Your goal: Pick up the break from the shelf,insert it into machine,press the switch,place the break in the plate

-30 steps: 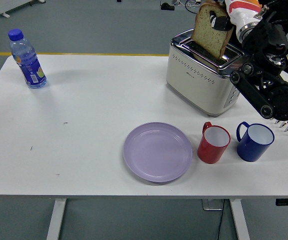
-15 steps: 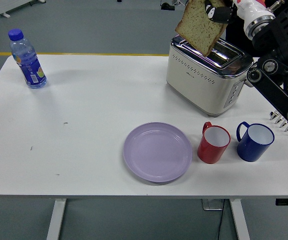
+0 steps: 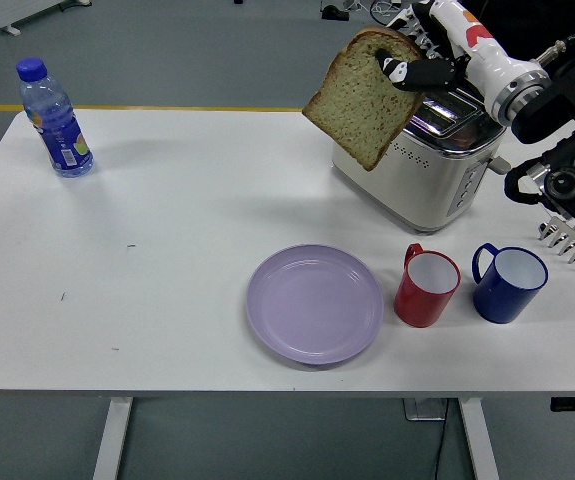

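A slice of brown bread point(image 3: 362, 96) hangs tilted in the air, left of and in front of the silver toaster point(image 3: 422, 160). My right hand point(image 3: 417, 62) is shut on the slice's upper right corner, its black fingers pinching the crust. The arm reaches in from the upper right over the toaster. The lilac plate point(image 3: 314, 302) lies bare on the table below and a little left of the bread. My left hand is out of sight.
A red mug point(image 3: 427, 286) and a blue mug point(image 3: 508, 282) stand right of the plate, in front of the toaster. A blue water bottle point(image 3: 55, 120) stands at the far left. A metal rack's tines point(image 3: 571, 243) show at the right edge.
The bread has come up out of the toaster slot and moved left and toward me, tilting more. My right arm has swung left with it.
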Robot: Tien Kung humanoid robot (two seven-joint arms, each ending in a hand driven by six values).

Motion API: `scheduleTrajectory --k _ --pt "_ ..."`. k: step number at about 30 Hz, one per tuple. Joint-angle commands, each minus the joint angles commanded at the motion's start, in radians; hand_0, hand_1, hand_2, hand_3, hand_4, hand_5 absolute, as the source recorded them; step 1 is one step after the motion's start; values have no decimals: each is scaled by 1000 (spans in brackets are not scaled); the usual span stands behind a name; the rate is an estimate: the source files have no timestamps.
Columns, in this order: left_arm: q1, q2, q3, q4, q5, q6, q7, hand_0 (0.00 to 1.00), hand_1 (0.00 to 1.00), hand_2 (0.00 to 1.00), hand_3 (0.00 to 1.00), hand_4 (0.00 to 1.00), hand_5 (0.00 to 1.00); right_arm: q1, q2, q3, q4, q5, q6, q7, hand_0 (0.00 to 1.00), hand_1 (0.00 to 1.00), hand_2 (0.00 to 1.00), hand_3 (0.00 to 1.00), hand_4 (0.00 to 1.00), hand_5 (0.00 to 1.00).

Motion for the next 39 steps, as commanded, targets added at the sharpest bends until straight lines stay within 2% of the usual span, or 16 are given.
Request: scheduleTrajectory --k 6,19,30,39 --pt "4 -3 -4 0 8 -1 2 695 571 713 677 514 959 -34 -12 -63 56 68 32 3 129 249 357 463 546 2" --pt "7 -6 -10 0 19 -2 3 695 574 713 675 511 962 -66 34 -178 67 98 72 5 124 248 356 463 531 2" --pt "2 -6 -2 0 11 -2 1 694 576 713 673 506 962 -125 105 -206 -29 80 51 26 123 243 355 463 534 2" --pt "-4 -6 4 0 3 -2 0 693 577 712 671 502 960 -149 129 -231 -69 88 50 33 119 242 353 461 532 2"
